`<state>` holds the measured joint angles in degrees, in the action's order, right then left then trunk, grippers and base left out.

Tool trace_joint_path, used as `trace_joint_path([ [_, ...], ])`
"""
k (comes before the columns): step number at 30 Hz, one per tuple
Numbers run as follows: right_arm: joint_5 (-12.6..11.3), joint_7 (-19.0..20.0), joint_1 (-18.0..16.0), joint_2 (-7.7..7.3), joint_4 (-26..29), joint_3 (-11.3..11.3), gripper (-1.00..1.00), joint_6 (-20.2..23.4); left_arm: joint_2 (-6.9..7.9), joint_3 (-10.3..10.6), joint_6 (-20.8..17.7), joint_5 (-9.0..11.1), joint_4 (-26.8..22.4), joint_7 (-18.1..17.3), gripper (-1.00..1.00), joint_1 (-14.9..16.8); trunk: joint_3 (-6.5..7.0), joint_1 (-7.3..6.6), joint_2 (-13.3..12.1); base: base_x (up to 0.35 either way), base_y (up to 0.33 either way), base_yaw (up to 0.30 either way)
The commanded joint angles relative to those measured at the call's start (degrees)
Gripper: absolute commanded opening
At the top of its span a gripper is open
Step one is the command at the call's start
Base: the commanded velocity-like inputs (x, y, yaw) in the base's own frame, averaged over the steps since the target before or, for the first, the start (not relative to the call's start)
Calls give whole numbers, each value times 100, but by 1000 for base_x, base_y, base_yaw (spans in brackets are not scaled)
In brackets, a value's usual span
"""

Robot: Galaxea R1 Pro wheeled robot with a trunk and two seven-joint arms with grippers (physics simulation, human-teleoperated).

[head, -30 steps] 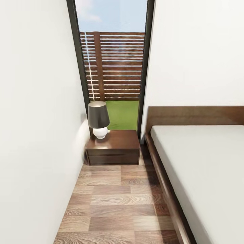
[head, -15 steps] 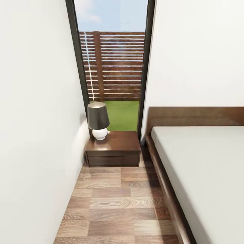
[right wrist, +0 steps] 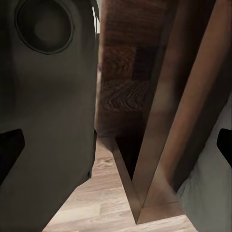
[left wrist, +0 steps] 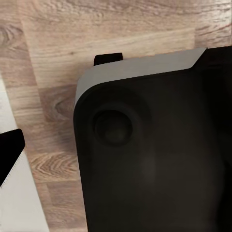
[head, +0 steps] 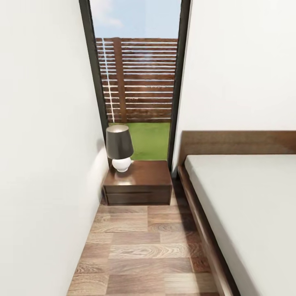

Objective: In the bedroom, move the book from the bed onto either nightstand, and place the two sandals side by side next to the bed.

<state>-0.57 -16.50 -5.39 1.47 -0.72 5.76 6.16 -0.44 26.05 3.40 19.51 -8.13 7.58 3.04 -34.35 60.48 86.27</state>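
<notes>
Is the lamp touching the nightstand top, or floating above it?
Touching. In the head view the lamp has its white round base resting directly on the nightstand top's back-left corner, no gap.

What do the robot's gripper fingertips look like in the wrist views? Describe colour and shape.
The right gripper has plain black fingertips, angular wedges that taper to a point. The left wrist view shows one similar fingertip, also plain black, with no markings visible.

— What sort of place?
— A bedroom: a bed (head: 246,205) with headboard (head: 238,142), a nightstand (head: 137,183) bearing a lamp (head: 119,147), plank floor (head: 144,250), window (head: 137,82) onto grass.
</notes>
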Motion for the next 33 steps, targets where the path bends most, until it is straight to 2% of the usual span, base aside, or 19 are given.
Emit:
trace_joint_path([
  [1,-5,-18,-6,2,-7,47,100,26,0,49,22,51,4,24,100,4,-5,1,2,131,74,0],
  [33,-5,-20,-6,17,-7,48,100,26,0,49,21,51,4,24,100,4,-5,1,2,137,80,0],
])
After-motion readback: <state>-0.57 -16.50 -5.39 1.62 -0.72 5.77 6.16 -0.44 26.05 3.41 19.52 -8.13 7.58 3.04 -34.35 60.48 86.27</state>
